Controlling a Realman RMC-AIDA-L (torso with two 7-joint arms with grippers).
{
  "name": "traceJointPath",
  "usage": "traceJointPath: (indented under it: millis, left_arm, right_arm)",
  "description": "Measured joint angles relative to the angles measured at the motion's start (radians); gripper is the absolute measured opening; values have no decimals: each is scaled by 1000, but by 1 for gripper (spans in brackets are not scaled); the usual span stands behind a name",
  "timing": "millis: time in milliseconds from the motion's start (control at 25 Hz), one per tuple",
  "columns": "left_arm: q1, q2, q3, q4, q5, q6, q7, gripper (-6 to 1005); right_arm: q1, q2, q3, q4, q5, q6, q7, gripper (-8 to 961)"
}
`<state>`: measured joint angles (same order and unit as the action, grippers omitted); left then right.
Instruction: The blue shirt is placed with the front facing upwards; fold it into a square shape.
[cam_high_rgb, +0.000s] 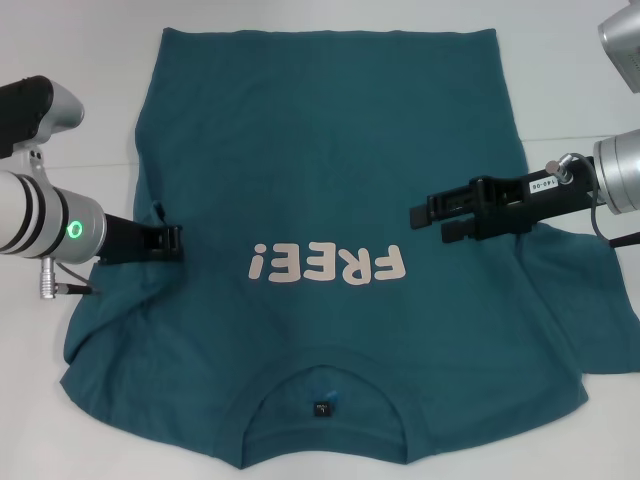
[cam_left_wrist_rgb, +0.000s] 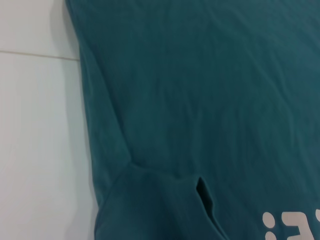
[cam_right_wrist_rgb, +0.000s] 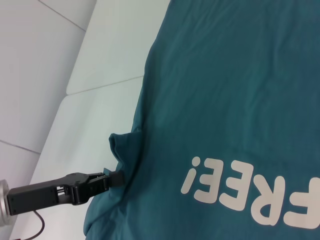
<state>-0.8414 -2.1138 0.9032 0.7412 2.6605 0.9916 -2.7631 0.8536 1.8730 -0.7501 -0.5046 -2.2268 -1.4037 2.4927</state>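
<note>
The blue shirt (cam_high_rgb: 320, 150) lies flat on the white table, front up, with its collar (cam_high_rgb: 322, 375) nearest me and its hem at the far side. The pale "FREE!" print (cam_high_rgb: 328, 264) reads upside down. My left gripper (cam_high_rgb: 178, 243) sits at the shirt's left edge by the armpit, shut on a pinch of cloth. The right wrist view shows that gripper (cam_right_wrist_rgb: 114, 180) with a small raised fold of shirt (cam_right_wrist_rgb: 240, 90) above it. My right gripper (cam_high_rgb: 428, 222) hovers over the shirt's right side near the print, its two fingers apart and nothing between them.
The white table (cam_high_rgb: 70, 170) shows bare on both sides of the shirt and beyond the hem. The left sleeve (cam_high_rgb: 110, 330) is folded in over the shirt, and the right sleeve (cam_high_rgb: 585, 310) spreads outward near the front. The left wrist view shows only shirt cloth (cam_left_wrist_rgb: 200, 100) and table.
</note>
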Motion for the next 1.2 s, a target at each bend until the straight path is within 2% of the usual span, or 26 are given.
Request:
traceJointPath:
  millis: [360, 560, 680, 800, 880, 1040, 1200]
  left_arm:
    - [4, 5, -10, -4, -2, -22, -7, 175]
    - [13, 0, -11, 10, -18, 0, -2, 280]
    - [44, 0, -14, 50, -58, 35, 6, 343]
    - [96, 1, -15, 110, -156, 96, 38, 405]
    - [128, 7, -15, 133, -223, 140, 60, 448]
    - [162, 35, -24, 130, -290, 215, 81, 535]
    - [181, 42, -36, 127, -307, 251, 98, 535]
  right_arm:
    - [-5, -2, 0, 0, 1, 3, 0, 725]
    - [-6, -2, 0, 0, 1, 6, 0, 724]
    - [-6, -2, 0, 0, 1, 7, 0, 723]
    - [-6, -2, 0, 0, 1, 9, 0, 722]
    - [-5, -2, 0, 0, 1, 11, 0, 721]
    - [-3, -2, 0, 0, 1, 11, 0, 720]
    - [2, -2, 0, 0, 0, 12, 0, 718]
